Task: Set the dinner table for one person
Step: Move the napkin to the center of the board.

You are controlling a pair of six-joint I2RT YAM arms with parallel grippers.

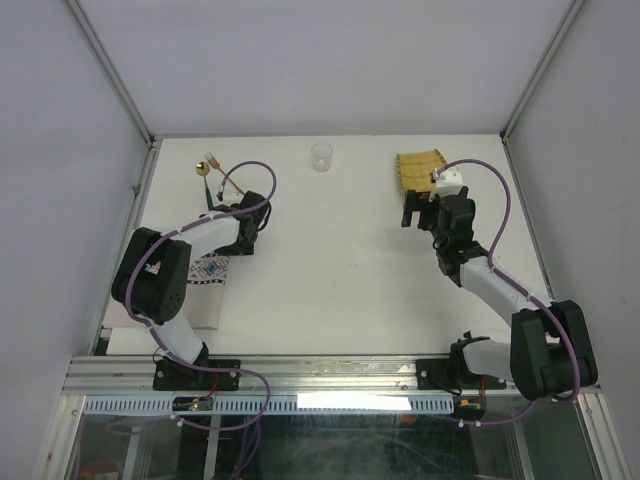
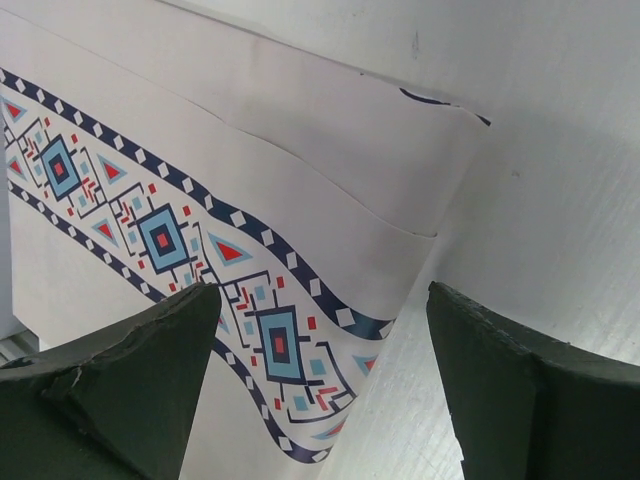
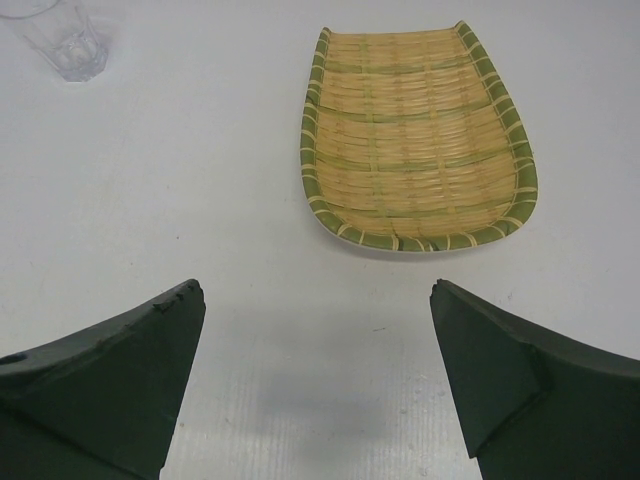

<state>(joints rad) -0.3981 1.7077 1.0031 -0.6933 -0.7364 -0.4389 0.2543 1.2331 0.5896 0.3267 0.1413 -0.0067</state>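
Observation:
The white dinner table holds a folded pale placemat with a blue-red patterned band at the near left. My left gripper hovers open just right of it; in the left wrist view the placemat's corner lies between and beyond my open, empty left gripper. A woven bamboo tray with a green rim lies at the far right. My right gripper is open and empty just in front of it. The tray and a clear glass show in the right wrist view beyond my right gripper.
The clear glass stands at the far middle. Gold cutlery with dark handles lies at the far left, beside the left arm's cable. Metal frame posts and white walls close in the table's sides and back.

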